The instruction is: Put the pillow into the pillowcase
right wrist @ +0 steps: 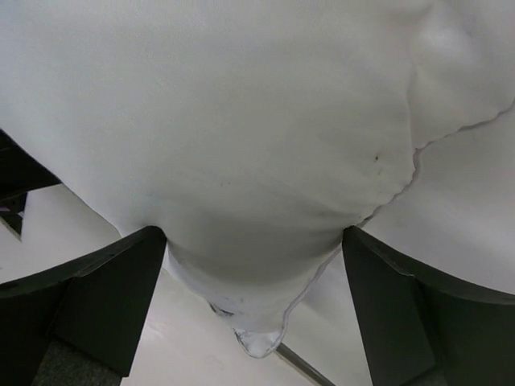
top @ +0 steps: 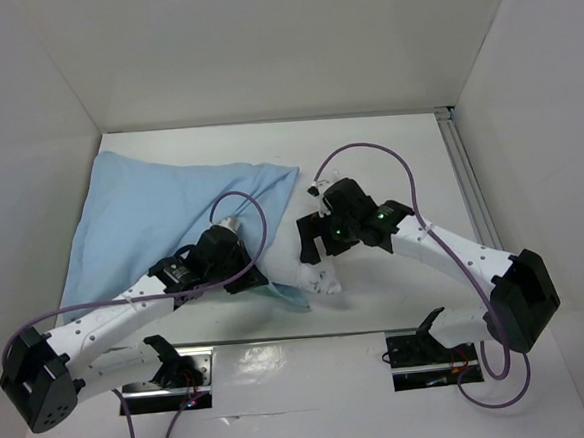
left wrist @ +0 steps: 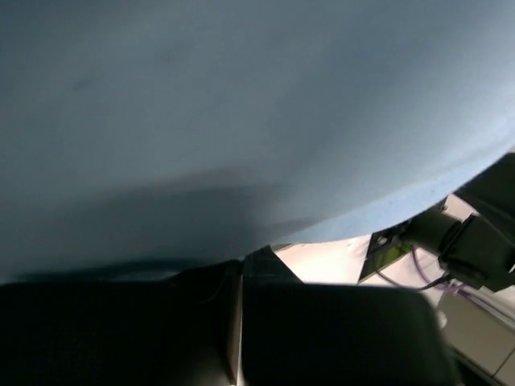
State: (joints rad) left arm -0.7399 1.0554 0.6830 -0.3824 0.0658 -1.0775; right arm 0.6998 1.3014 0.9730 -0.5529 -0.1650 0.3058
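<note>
The light blue pillowcase (top: pixel 171 212) lies spread across the table's left half, and its sea-green edge (top: pixel 285 296) shows at its near right corner. The white pillow (top: pixel 314 270) mostly lies inside it, with one end sticking out to the right. My left gripper (top: pixel 244 275) is at the case's near right edge, and its jaws are shut on the blue cloth (left wrist: pixel 241 121), which fills the left wrist view above the left gripper (left wrist: pixel 240 264). My right gripper (top: pixel 319 243) is around the pillow's end (right wrist: pixel 241 161). The right gripper (right wrist: pixel 253 241) has its fingers (right wrist: pixel 121 297) wide open on both sides of a bulging corner.
White walls enclose the table on the left, back and right. A metal rail (top: pixel 467 182) runs along the right edge. Purple cables (top: pixel 368 154) loop above both wrists. The arm bases (top: pixel 421 345) stand at the near edge.
</note>
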